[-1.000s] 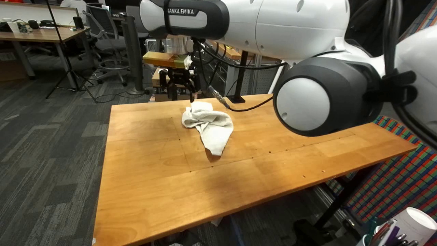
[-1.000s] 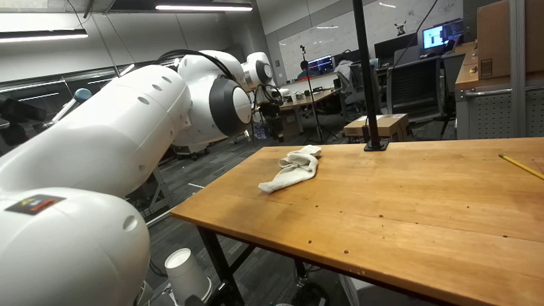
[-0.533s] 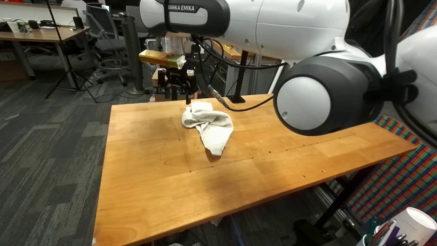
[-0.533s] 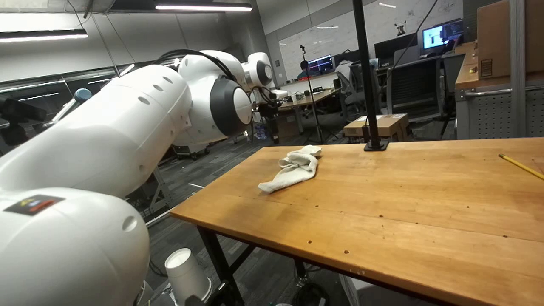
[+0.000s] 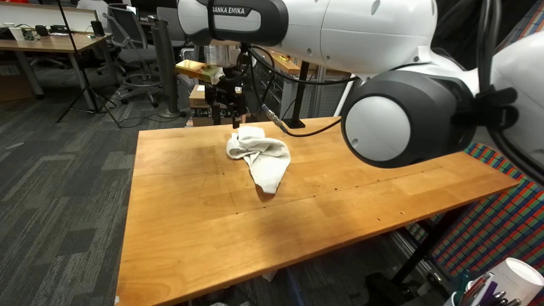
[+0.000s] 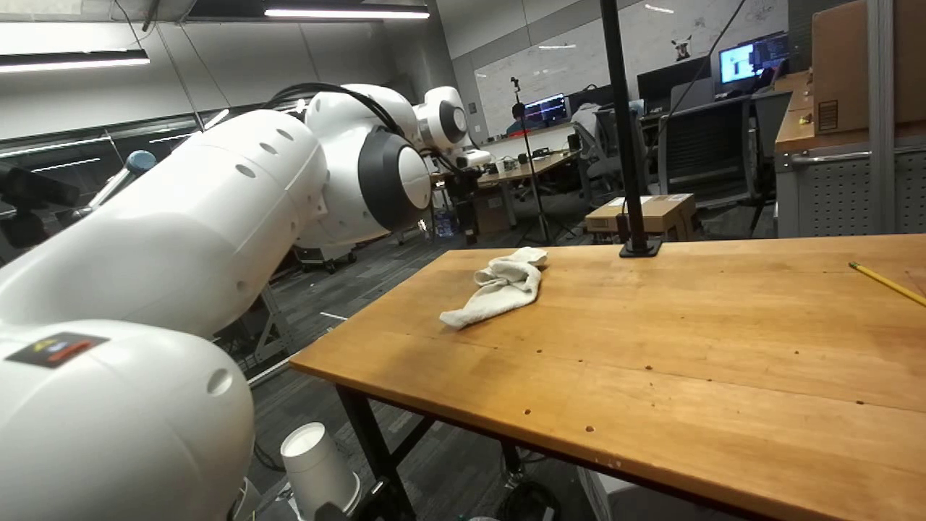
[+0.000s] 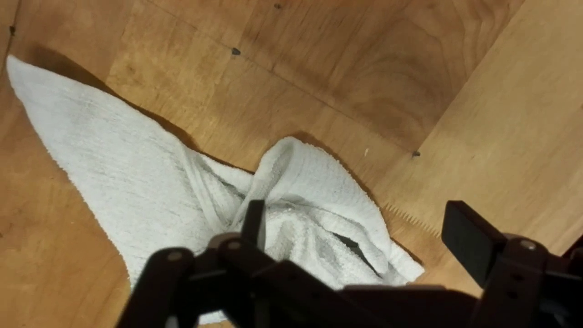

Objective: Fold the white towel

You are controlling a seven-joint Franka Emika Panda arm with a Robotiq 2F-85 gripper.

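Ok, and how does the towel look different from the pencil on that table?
In an exterior view, the towel is white, while the pencil is mostly yellow. The towel lies rumpled in loose folds; the pencil is straight. The towel is broad, the pencil slim, though its far end runs out of the picture. Both lie on the wooden table.
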